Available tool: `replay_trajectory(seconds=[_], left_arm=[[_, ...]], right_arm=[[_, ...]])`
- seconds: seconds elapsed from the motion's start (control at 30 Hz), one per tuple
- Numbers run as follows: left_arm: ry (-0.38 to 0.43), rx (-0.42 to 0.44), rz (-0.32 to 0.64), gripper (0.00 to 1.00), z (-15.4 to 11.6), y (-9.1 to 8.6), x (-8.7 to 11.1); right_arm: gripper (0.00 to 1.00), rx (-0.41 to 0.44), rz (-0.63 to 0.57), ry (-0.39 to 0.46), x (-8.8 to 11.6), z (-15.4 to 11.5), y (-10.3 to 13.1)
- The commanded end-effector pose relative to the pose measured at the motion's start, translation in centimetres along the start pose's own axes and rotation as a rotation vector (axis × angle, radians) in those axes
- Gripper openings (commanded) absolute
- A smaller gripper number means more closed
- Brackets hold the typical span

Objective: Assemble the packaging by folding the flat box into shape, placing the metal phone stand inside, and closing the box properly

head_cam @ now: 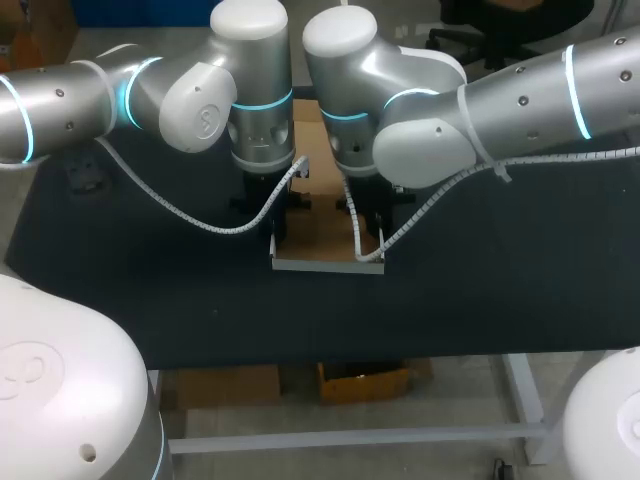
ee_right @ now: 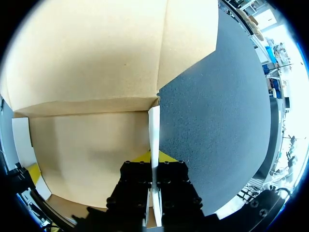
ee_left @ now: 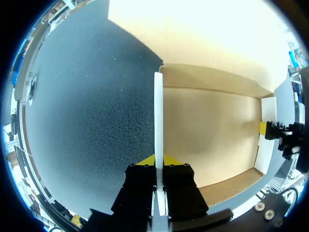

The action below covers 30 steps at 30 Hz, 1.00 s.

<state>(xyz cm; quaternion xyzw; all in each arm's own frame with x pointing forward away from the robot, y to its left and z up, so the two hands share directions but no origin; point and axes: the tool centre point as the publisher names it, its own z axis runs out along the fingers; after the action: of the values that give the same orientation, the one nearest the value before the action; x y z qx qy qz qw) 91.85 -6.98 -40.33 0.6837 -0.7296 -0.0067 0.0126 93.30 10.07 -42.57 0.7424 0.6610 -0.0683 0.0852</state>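
The brown cardboard box (head_cam: 322,228) lies half-folded in the middle of the black table, its floor flat and its lid flap (ee_left: 203,34) stretched away at the far side. My left gripper (head_cam: 277,232) is shut on the box's upright left side wall (ee_left: 158,111), whose white edge runs out between the yellow tips of the gripper (ee_left: 158,159). My right gripper (head_cam: 366,238) is shut on the right side wall (ee_right: 153,128), seen the same way from its own gripper (ee_right: 153,157). Each wrist view shows the other arm's gripper at the opposite wall. No metal phone stand is in view.
The black table top (head_cam: 500,260) spreads bare to the left and right of the box. A small dark object (head_cam: 86,180) lies near the table's far left. The table's front edge (head_cam: 330,358) runs a short way in front of the box.
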Motion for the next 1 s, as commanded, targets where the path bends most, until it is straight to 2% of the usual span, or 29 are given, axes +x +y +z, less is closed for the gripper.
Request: replay_trajectory(seconds=[0.03,0.07,0.27,0.47,0.5,0.53,0.57,0.6,0.73,0.87,0.93,1.0], left_arm=[[-0.005,0.000,0.000,0.00,-0.1,0.1,-0.2],[-0.005,0.000,0.000,0.00,-0.1,0.1,-0.2],[-0.005,0.000,0.000,0.00,-0.1,0.1,-0.2],[-0.005,0.000,0.000,0.00,-0.1,0.1,-0.2],[-0.005,0.000,0.000,0.00,-0.1,0.1,-0.2],[-0.005,0.000,0.000,0.00,-0.1,0.1,-0.2],[-0.005,0.000,0.000,0.00,-0.1,0.1,-0.2],[-0.005,0.000,0.000,0.00,-0.1,0.1,-0.2],[-0.005,0.000,0.000,0.00,-0.1,0.1,-0.2],[-0.005,0.000,0.000,0.00,-0.1,0.1,-0.2],[-0.005,0.000,0.000,0.00,-0.1,0.1,-0.2],[-0.005,0.000,0.000,0.00,-0.1,0.1,-0.2]], right_arm=[[0.00,0.001,0.263,-0.284,0.5,2.5,0.3],[0.00,-0.001,0.277,-0.313,0.5,2.5,0.4],[0.00,0.002,0.272,-0.298,0.6,2.5,0.4],[0.00,0.015,0.207,-0.157,0.4,2.1,0.0],[0.00,0.015,0.209,-0.157,0.4,2.0,0.0],[0.04,0.019,0.193,-0.124,0.4,2.0,-0.1],[0.15,0.021,0.182,-0.099,0.4,1.8,-0.1],[0.19,0.021,0.178,-0.088,0.4,1.8,-0.2],[0.21,0.024,0.131,0.031,0.2,1.2,-0.4],[0.22,0.020,0.116,0.066,0.2,0.7,-0.6],[0.23,0.025,0.086,0.132,0.2,0.4,-0.7],[0.23,0.021,0.081,0.149,0.2,0.2,-0.8]])
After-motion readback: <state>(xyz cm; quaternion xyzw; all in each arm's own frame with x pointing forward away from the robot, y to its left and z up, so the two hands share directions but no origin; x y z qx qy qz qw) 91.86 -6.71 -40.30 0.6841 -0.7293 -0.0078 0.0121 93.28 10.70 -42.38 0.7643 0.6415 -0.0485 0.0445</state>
